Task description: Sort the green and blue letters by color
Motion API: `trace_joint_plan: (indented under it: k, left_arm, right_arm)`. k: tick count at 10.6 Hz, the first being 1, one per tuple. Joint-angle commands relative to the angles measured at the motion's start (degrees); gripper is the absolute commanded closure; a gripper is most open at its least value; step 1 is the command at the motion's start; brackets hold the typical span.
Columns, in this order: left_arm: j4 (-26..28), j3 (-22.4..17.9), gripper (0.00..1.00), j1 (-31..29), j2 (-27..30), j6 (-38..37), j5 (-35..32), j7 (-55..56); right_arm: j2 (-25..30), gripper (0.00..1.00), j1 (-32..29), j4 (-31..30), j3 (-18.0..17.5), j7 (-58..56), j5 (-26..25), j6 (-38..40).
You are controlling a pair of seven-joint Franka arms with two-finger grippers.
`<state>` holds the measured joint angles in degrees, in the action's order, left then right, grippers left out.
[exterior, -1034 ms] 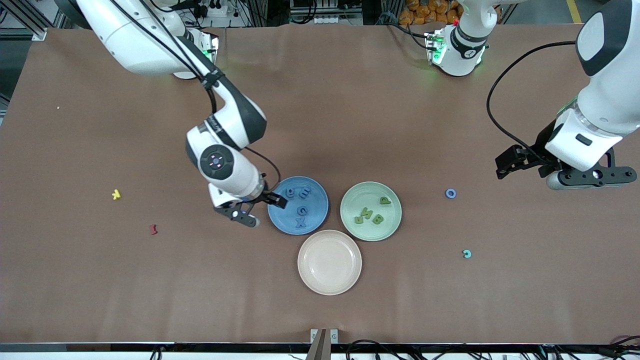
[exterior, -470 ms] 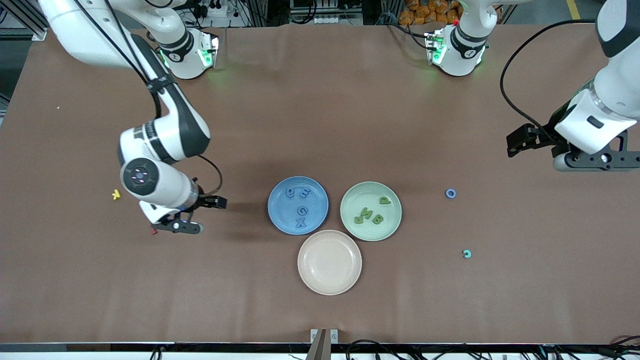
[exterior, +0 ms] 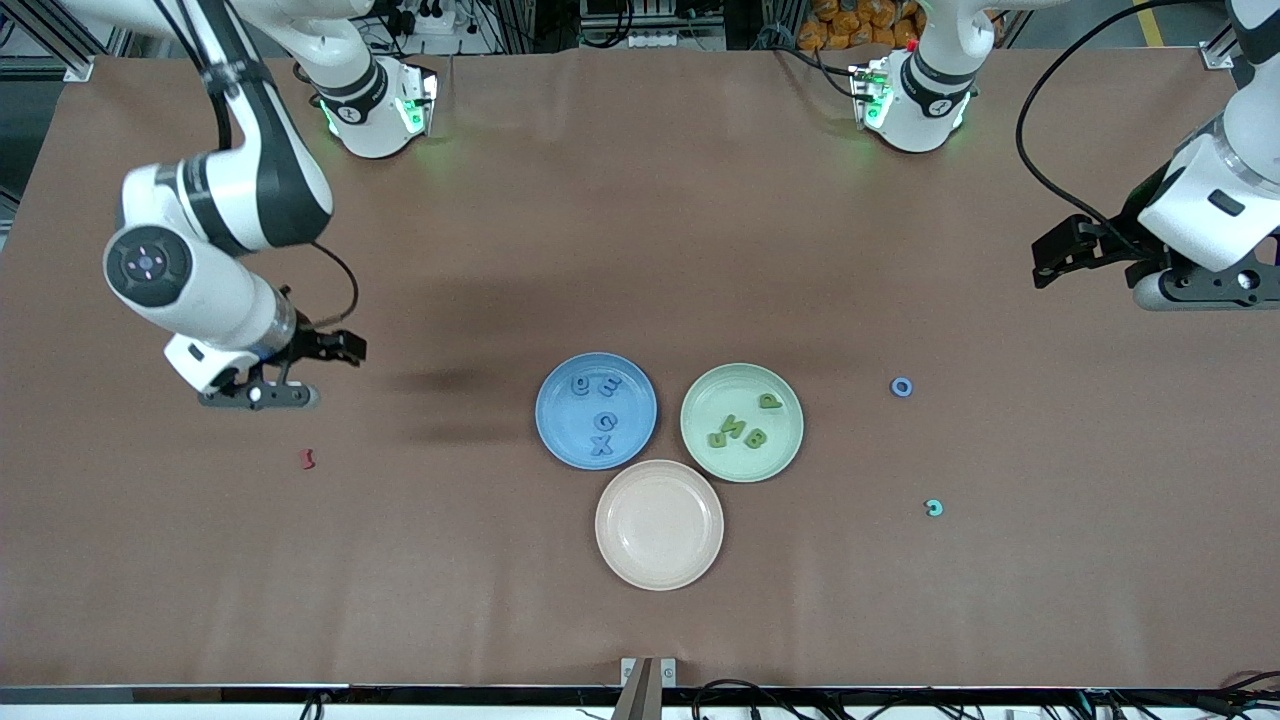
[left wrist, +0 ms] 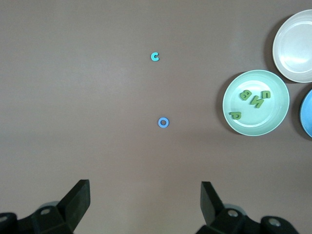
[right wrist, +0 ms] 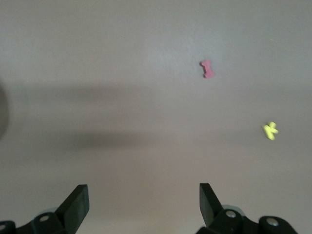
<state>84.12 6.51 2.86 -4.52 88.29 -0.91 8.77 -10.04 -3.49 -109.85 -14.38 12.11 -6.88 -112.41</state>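
Observation:
Several blue letters point(exterior: 604, 421) lie in the blue plate point(exterior: 560, 420). Several green letters point(exterior: 733, 427) point(left wrist: 253, 100) lie in the green plate point(exterior: 720, 395) point(left wrist: 263, 117) beside it. A blue O point(exterior: 901, 387) point(left wrist: 164, 122) rests on the bare table toward the left arm's end, with a teal C point(exterior: 933, 508) point(left wrist: 155, 57) nearer the front camera. My right gripper point(exterior: 255, 395) point(right wrist: 144, 197) hangs open and empty over the table at the right arm's end. My left gripper point(exterior: 1195, 290) point(left wrist: 145, 195) hangs open and empty over the left arm's end.
An empty beige plate point(exterior: 659, 524) point(left wrist: 295, 46) touches both coloured plates on the side nearer the front camera. A dark red letter point(exterior: 308, 459) point(right wrist: 208, 68) and a yellow letter point(right wrist: 270, 130) lie at the right arm's end; the right gripper covers the yellow one in the front view.
My right gripper swung from the blue plate's edge out to the right arm's end of the table, staying open. My left arm drew back toward its base. No letter moved.

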Motion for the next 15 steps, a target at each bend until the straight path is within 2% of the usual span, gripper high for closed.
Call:
trace_joint_plan:
  k: [1, 2, 4, 5, 6, 8, 10, 12, 15]
  left_arm:
    - [-0.09, -0.19, 0.00, -0.49, 0.83, -0.75, 1.00, -1.04]
    - [-0.18, -0.62, 0.00, -0.58, 0.66, -0.92, 1.34, -1.47]
    - [-0.18, -0.71, 0.00, -0.58, 0.39, -2.58, 1.35, -1.56]
    - [-0.35, -0.71, 0.00, -0.67, 0.39, -3.38, 1.35, -1.83]
    - [-0.62, -0.71, 0.00, -0.67, 0.30, -4.52, 1.35, -2.18]
    - [-0.71, -0.71, 0.00, -0.67, 0.22, -6.02, 1.35, -2.35]
    - [-0.71, -0.71, 0.00, -0.84, 0.30, -5.85, 1.43, -2.36]
    - [-0.62, -0.97, 0.00, -0.93, 0.56, -5.06, 1.26, -2.36]
    - [-0.62, -1.06, 0.00, -0.93, 0.48, -4.88, 1.17, -2.36]
  right_arm:
    - [5.20, 0.00, 4.25, 2.25, 3.29, -2.26, 1.42, 7.45]
    - [6.68, 0.00, 6.37, 2.62, 5.75, -2.70, 1.43, 8.34]
    - [8.71, 0.00, 6.92, 4.63, 7.35, -7.25, 2.47, 10.44]
    - [8.98, 0.00, 6.92, 8.03, 9.27, -9.80, 6.75, 13.07]
    - [8.98, 0.00, 7.01, 12.07, 11.20, -11.13, 8.53, 16.14]
    - [9.07, 0.00, 6.75, 16.49, 11.92, -11.23, 7.76, 18.97]
    - [9.60, 0.00, 6.83, 19.66, 14.37, -11.23, 7.32, 21.08]
    - [10.56, 0.00, 6.83, 20.29, 16.22, -11.31, 6.53, 21.27]
    - [10.83, 0.00, 6.83, 20.29, 16.58, -12.11, 5.73, 21.09]
